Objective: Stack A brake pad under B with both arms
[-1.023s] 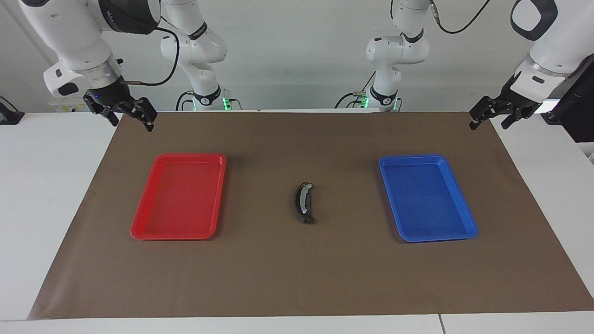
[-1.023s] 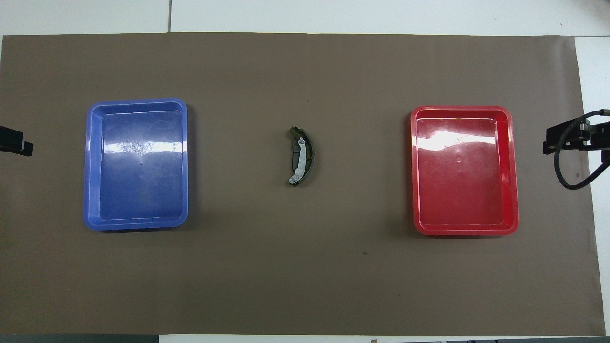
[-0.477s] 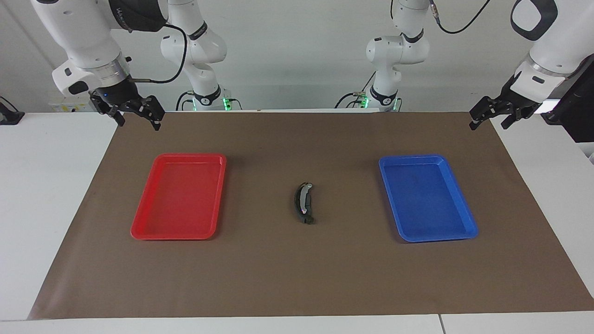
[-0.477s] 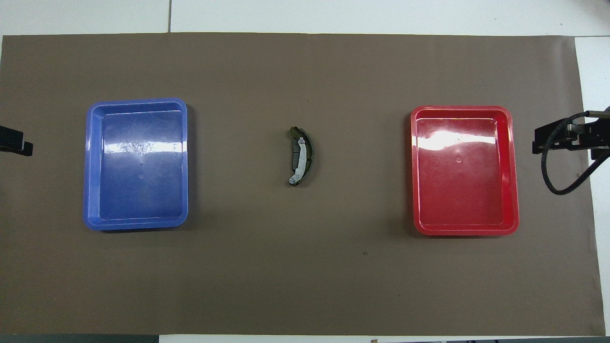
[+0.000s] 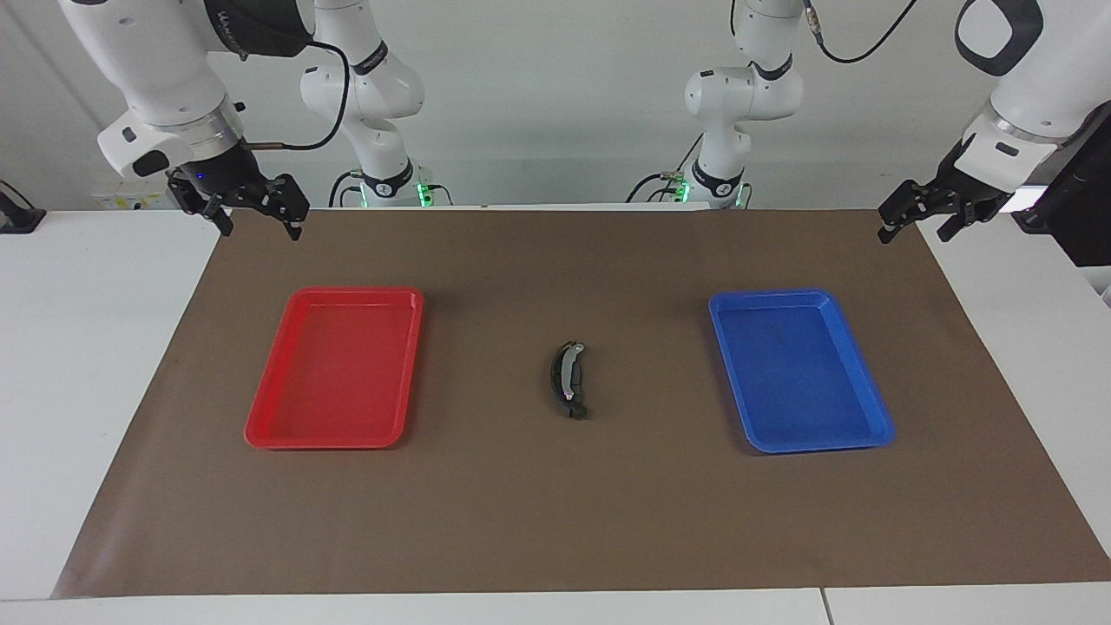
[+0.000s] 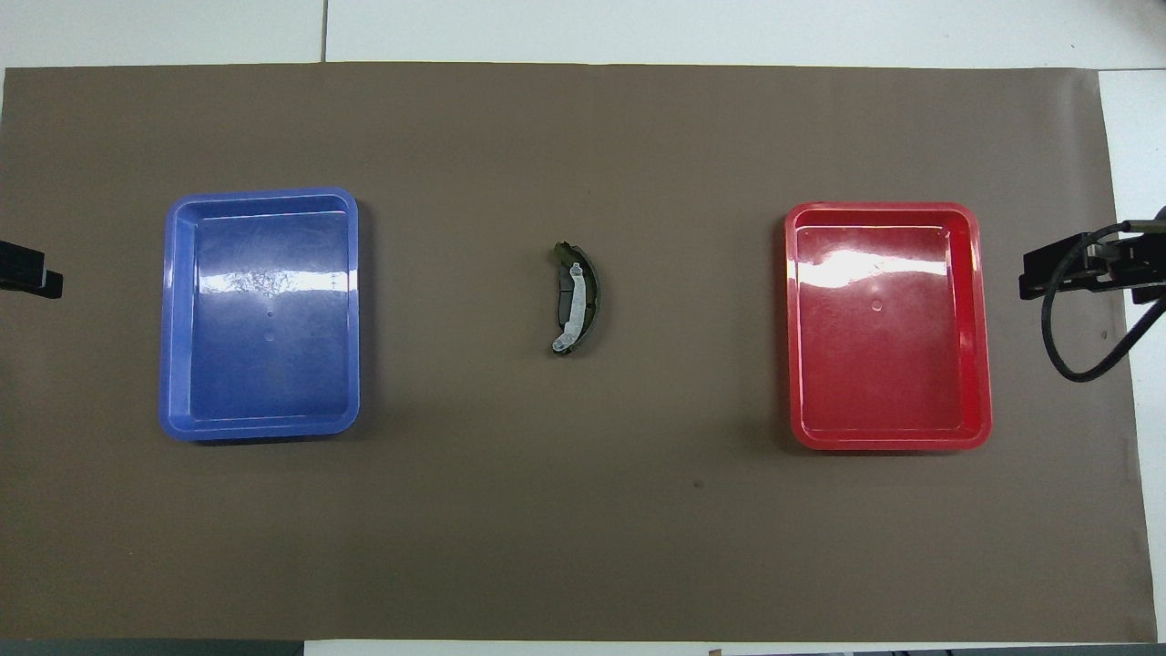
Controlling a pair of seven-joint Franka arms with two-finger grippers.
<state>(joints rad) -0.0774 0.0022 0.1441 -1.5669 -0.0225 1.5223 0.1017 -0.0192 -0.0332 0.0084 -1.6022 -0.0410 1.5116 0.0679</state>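
B, a slim black crescent pad with a silvery strip, lies on the brown mat midway between the two trays. Inside its curve shows a short dark grey piece, the A brake pad, touching B and partly covered by it. My right gripper hangs open and empty over the mat's edge at the right arm's end. My left gripper hangs open and empty over the mat's edge at the left arm's end. Both are far from the pads.
A red tray lies toward the right arm's end and a blue tray toward the left arm's end, with nothing in either. Two smaller white arms with green lights stand past the table's edge.
My right gripper has risen a little and shifted slightly toward the red tray. The left arm, the pads and the trays have not moved.
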